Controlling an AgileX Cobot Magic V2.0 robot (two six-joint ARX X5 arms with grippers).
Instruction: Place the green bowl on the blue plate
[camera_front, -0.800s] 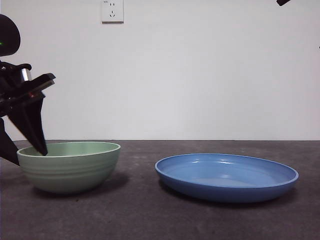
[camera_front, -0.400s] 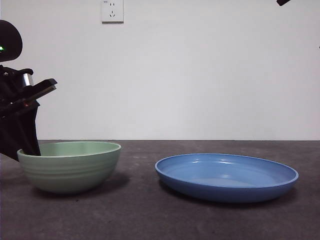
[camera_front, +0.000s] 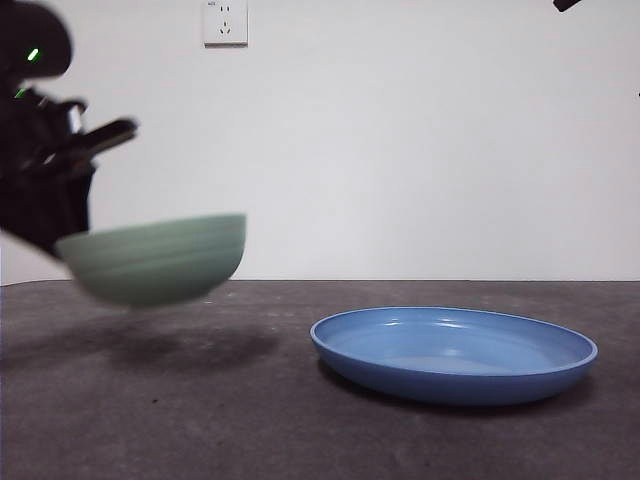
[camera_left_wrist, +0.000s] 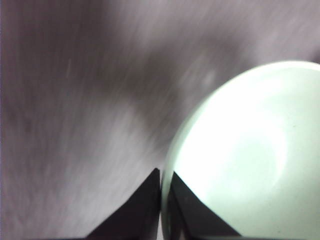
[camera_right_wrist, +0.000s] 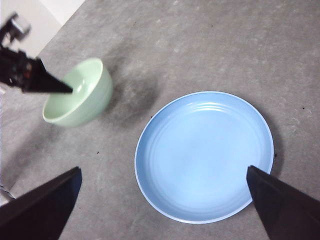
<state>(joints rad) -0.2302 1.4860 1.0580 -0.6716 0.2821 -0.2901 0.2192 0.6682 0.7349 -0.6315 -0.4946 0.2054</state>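
One gripper, the left gripper (camera_left_wrist: 161, 200), pinched the green bowl (camera_front: 152, 260) by its left rim, apparently tilted, above the table (camera_front: 250, 420), left of the blue plate (camera_front: 453, 352). Right gripper (camera_right_wrist: 165, 210) jaws were spread wide.

- The counter (camera_front: 250, 420) is a dark grey, matte, faintly speckled surface filling the lower part of the front view, ending at a white wall.
- 1 thing lies directly on it: the blue plate (camera_front: 453, 354), lower right of the front view, flat on its base; in the right wrist view (camera_right_wrist: 205, 156) it sits at centre.
- A soft dark shadow (camera_front: 170, 347) lies on the counter at lower left, well apart from the plate.
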